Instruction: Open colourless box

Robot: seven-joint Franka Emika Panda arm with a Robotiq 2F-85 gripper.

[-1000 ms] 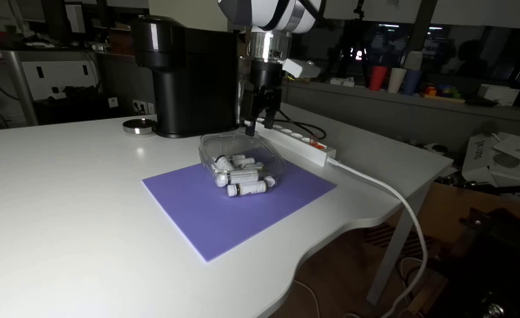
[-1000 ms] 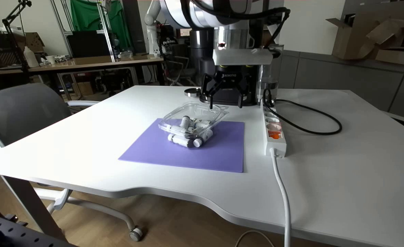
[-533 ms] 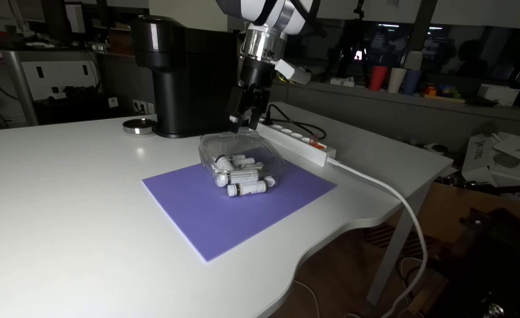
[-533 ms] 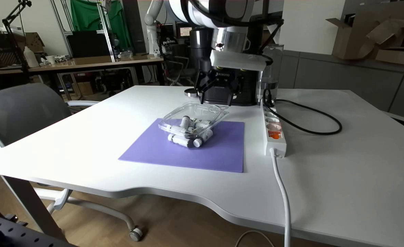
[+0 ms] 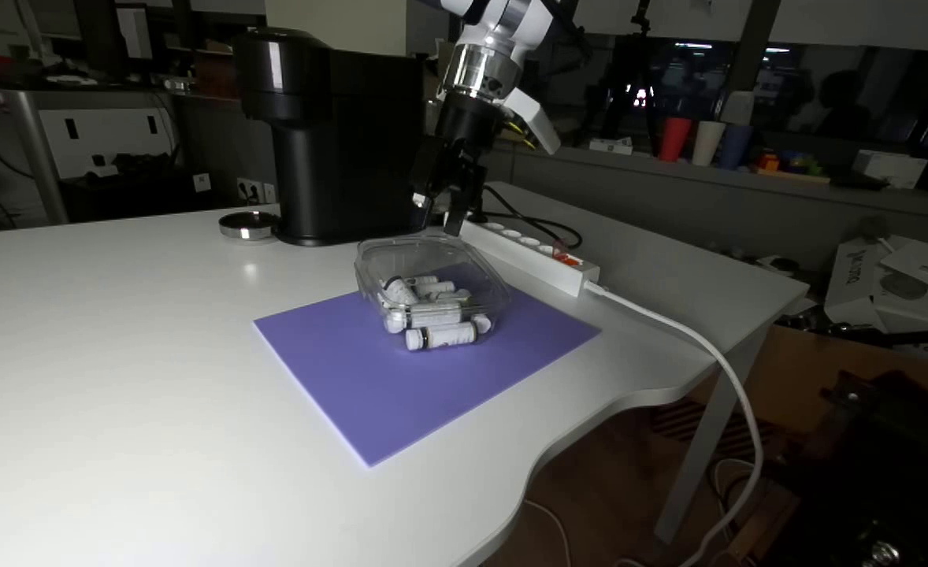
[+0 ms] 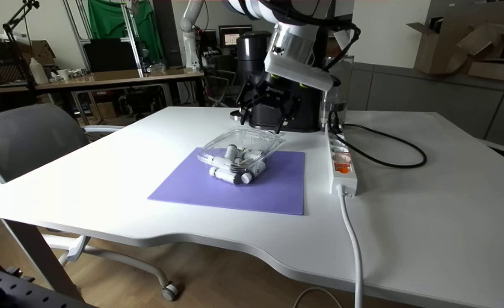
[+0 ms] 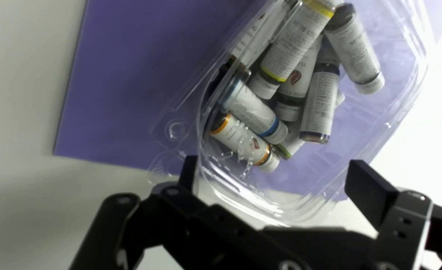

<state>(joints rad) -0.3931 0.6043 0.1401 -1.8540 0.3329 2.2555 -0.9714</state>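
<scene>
Box (image 6: 241,146), clear, set mostly on mat (image 5: 381,390); lining-up for opening is judged the present step, hand (image 6: 260,126) spread wide near one end, nothing held, a corner tab (image 7: 164,162) probably to be pinched next.

Vials (image 6: 230,152) lie in the box (image 6: 252,136), which rests on the mat (image 6: 273,192) upon the table (image 6: 115,175). In an exterior view, the power strip (image 6: 341,164) lies right of the mat, the machine (image 6: 309,109) behind the box, the gripper (image 6: 260,127) near the box's far edge.
</scene>
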